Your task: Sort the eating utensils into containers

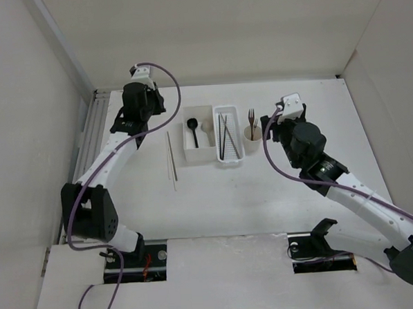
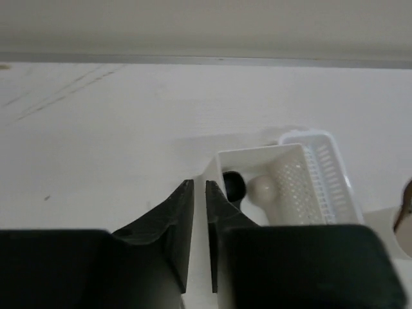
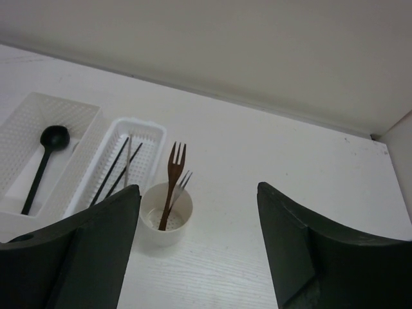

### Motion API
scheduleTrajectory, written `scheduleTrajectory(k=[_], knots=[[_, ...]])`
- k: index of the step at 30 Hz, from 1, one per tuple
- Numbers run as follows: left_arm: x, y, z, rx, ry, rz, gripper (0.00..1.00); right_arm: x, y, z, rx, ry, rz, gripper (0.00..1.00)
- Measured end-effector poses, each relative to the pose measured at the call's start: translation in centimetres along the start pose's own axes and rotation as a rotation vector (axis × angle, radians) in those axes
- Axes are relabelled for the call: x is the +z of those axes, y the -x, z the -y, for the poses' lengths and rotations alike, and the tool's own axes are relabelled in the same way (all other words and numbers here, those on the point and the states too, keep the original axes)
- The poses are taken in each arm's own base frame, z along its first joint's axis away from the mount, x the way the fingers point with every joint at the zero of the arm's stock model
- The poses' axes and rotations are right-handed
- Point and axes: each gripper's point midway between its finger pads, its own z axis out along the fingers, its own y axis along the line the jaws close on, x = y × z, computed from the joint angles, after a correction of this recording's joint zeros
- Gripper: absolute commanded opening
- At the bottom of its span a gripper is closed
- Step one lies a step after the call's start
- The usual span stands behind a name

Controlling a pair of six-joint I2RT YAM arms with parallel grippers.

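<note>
Top external view: pale chopsticks point(image 1: 170, 156) are lying loose between the left edge and the square box point(image 1: 201, 157), evidently awaiting sorting. Left gripper point(image 2: 199, 184) is hovering toward the far-left corner, jaws nearly together, empty. Right gripper point(image 3: 198, 188) is gaping wide by the cup point(image 3: 166, 232), where forks point(image 3: 172, 174) are standing sorted.

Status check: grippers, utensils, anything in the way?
Left gripper shut, empty; right gripper open, empty. Pale thin chopsticks lie loose left of white square open box. Nothing lying across them.
</note>
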Motion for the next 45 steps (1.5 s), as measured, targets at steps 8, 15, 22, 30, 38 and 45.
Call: scheduleTrajectory(k=[8,15,22,30,38,45], knots=[[-6.6,-10.3,-4.5,0.107,0.264,-0.19,0.29,-0.2,0.3,-2.3,0.095,0.065,-0.026,0.78],[-9.0,-19.9,-4.0,0.198,0.244,-0.388,0.15,-0.7,-1.1,-3.9,0.152,0.102,-0.087,0.77],[-7.6,-19.6,-3.8,0.183,0.235,-0.354,0.1,-1.5,-1.7,-4.2,0.164,0.107,-0.115,0.77],[-5.9,-22.4,-5.5,0.106,0.286,-0.458,0.19,-0.8,-2.2,-3.8,0.089,0.079,-0.136,0.78],[-3.7,-22.8,-5.6,0.058,0.282,-0.5,0.17,1.1,-2.7,-3.9,-0.037,0.04,-0.174,0.79],[-3.5,-23.6,-6.0,0.049,0.288,-0.53,0.15,1.7,-3.1,-3.9,-0.092,0.033,-0.191,0.79]])
